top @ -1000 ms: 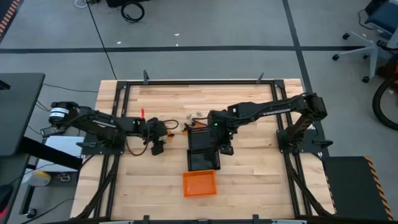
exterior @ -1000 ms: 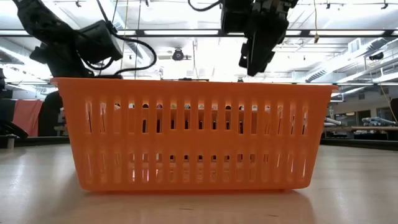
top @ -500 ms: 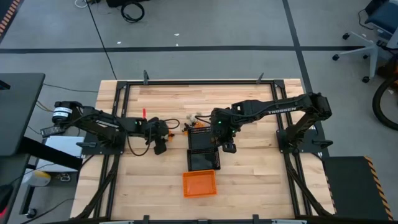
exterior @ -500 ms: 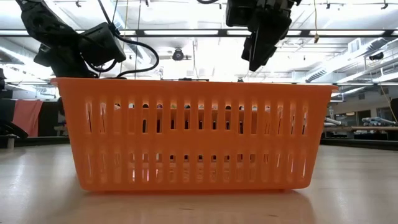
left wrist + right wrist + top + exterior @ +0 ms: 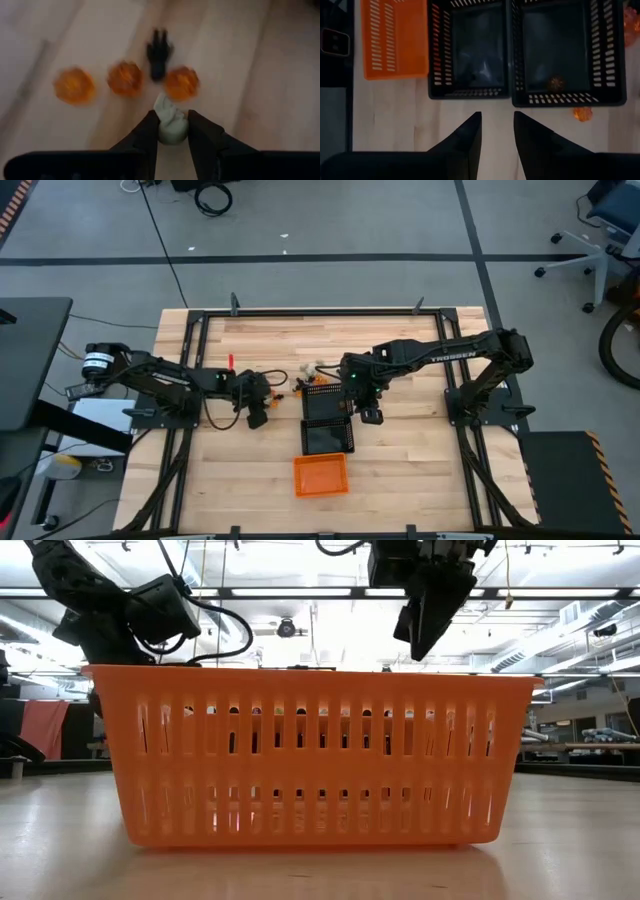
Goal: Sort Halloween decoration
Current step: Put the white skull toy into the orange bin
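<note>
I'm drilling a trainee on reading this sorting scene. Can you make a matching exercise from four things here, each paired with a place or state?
Things:
1. cream-white trinket
2. black hand-shaped trinket
3. orange basket
4. right tool

Places or states:
A. fingers apart, nothing between them
B. between the left tool's fingers
C. on the wooden table among orange trinkets
D. beside a black mesh basket, at the row's end

Pairs: 1-B, 2-C, 3-D, 4-A
</note>
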You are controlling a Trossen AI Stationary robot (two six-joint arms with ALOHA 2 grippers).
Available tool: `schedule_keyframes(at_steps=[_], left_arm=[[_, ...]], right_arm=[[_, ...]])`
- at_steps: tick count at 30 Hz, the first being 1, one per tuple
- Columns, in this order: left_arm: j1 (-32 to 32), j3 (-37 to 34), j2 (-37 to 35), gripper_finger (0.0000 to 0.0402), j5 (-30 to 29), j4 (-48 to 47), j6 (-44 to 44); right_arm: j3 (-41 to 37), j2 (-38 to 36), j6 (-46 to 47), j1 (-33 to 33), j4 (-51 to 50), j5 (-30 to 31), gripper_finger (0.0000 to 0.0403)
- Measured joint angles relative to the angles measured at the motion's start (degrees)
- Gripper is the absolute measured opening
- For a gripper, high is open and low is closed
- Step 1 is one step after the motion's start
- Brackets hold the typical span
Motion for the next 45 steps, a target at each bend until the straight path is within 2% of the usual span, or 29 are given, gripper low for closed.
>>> schedule_keyframes(at_steps=[3,7,11,16,19,21,25,27,30,35,38,42,45], left_arm=[[-0.12,1.04,-1.17,0.0089,2.04,-1.62,-0.22],[-0.17,2.31,-2.61,0.009,3.9,-1.61,-0.36],[-1.5,4.11,-2.83,0.009,6.14,-1.13,-0.31],[-4.25,5.18,-2.85,0.0091,6.71,3.21,0.42],[-5.79,5.18,-2.85,0.0091,6.7,7.96,0.07],[-6.69,5.18,-2.85,0.0091,6.68,11.61,-1.21],[-7.73,5.18,-2.78,0.0091,6.25,19.66,-8.59],[-8.36,5.2,-2.65,0.0091,4.34,23.52,-12.93],[-9.82,5.22,-2.65,0.0091,-1.58,28.33,-18.22],[-13.57,5.64,-2.65,0.0091,-10.84,34.91,-26.27],[-16.78,7.04,-2.59,0.0091,-15.63,34.93,-27.61],[-21.0,10.82,0.28,0.0091,-20.8,34.86,-30.19],[-23.67,15.77,5.28,0.0091,-20.92,34.11,-31.83]], right_arm=[[0.0,0.0,-0.53,-0.95,-1.1,0.94,0.0117],[0.0,0.0,-0.51,-2.51,-0.45,5.84,0.0117],[0.0,0.0,4.03,-4.75,1.21,10.12,0.0117],[0.02,0.02,16.51,-7.02,-0.67,8.62,0.0117],[0.04,-0.19,20.71,-7.26,-4.74,7.33,0.0117],[0.04,-0.67,20.05,-7.21,-7.35,7.59,0.0117],[0.04,-1.63,12.51,-7.52,-12.13,12.32,0.0117],[0.04,-2.67,7.29,-8.46,-13.36,14.85,0.0117],[0.04,-4.14,0.48,-10.27,-13.6,18.19,0.0117],[0.04,-6.09,-8.18,-12.74,-12.24,18.95,0.0117],[0.04,-6.56,-10.64,-14.01,-10.92,18.35,0.0117],[0.04,-6.56,-10.85,-14.85,-10.91,13.63,0.0117],[0.04,-6.54,-10.35,-14.08,-10.44,11.65,0.0117]])
